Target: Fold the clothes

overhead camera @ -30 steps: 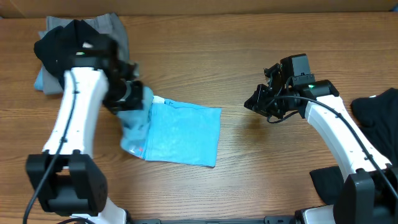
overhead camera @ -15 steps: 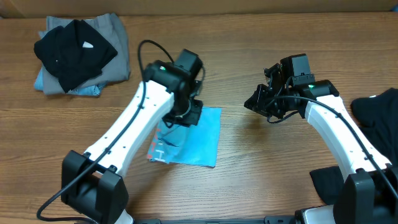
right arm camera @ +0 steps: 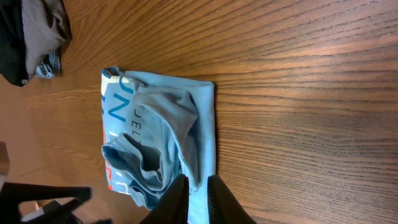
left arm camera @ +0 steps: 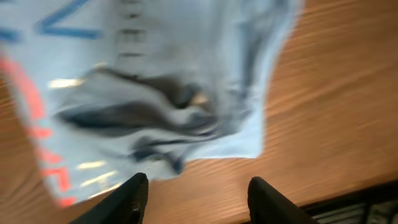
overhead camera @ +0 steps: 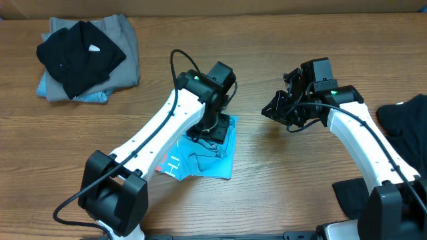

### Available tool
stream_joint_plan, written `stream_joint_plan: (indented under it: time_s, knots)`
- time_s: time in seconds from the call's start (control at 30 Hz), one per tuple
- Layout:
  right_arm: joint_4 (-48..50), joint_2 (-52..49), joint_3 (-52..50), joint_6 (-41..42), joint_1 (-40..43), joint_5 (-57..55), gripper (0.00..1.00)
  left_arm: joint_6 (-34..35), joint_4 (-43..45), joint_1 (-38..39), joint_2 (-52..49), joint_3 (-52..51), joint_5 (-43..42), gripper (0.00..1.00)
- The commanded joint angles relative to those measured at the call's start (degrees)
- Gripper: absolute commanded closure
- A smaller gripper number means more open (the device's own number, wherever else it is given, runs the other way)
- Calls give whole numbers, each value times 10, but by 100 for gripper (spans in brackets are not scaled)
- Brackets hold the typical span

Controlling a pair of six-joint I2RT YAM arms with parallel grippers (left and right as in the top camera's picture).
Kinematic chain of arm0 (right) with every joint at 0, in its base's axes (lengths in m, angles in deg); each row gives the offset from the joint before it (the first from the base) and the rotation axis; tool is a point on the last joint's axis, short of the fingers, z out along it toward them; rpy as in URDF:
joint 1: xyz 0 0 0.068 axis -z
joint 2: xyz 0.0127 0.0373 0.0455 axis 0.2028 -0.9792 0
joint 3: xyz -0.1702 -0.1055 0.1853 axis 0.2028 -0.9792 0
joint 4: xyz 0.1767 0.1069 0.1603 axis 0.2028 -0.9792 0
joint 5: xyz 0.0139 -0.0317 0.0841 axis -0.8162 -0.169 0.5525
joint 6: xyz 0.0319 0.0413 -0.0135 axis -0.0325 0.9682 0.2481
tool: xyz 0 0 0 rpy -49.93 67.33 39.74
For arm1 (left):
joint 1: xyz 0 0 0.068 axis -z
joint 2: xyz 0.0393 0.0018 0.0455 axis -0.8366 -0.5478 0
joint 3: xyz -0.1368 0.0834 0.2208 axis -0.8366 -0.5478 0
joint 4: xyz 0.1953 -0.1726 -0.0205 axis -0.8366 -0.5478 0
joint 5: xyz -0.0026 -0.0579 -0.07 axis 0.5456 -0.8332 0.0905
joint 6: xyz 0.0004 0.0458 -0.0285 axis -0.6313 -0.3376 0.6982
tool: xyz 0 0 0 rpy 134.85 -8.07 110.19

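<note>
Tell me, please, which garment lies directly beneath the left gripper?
The sky-blue T-shirt with printed lettering; the black garment and grey garment lie piled well apart.

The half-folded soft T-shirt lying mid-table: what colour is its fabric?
Light sky-blue T-shirt, best seen from the right wrist.

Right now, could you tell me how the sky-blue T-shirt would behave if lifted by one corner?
Probably floppy: the sky-blue T-shirt lies wrinkled and bunched, so its fold would likely fall open. It looks thin, so likely light. Pushed across the table, it may bunch, not slide.
</note>
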Motion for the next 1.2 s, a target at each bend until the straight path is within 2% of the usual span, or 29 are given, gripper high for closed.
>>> stream_joint_plan:
  time_s: [0.0, 0.1, 0.17, 0.3, 0.33, 0.47, 0.57, 0.67, 0.9, 1.1, 1.17]
  knots:
    - [1, 15, 12, -5, 4, -3, 84, -2, -16, -45, -3, 20, 73, 41]
    - [3, 15, 12, -5, 4, -2, 83, -37, 16, -75, -3, 13, 64, 42]
    - [3, 15, 12, -5, 3, -2, 83, -71, 43, -86, -5, 2, 45, 48]
    - [-11, 15, 12, -24, 3, 5, 82, -92, 33, -89, -19, -9, 34, 75]
    - [-21, 15, 12, -33, 3, 4, 82, -97, 24, -89, -26, -21, 57, 82]
    - [-25, 15, 12, -33, 3, 4, 82, -97, 75, -95, -28, -69, 123, 91]
    - [-26, 15, 12, -32, 3, 4, 82, -97, 120, -97, -28, -107, 135, 95]
    - [-29, 15, 12, -32, 3, 4, 82, -97, 150, -93, -28, -147, 102, 96]
    - [-29, 15, 12, -32, 3, 4, 82, -117, 132, -45, -24, -161, -142, 96]
    - [-29, 15, 12, -32, 3, 4, 82, -145, 131, 25, -23, -161, -225, 96]
    - [-29, 15, 12, -32, 3, 4, 82, -147, 121, 41, -23, -161, -214, 96]
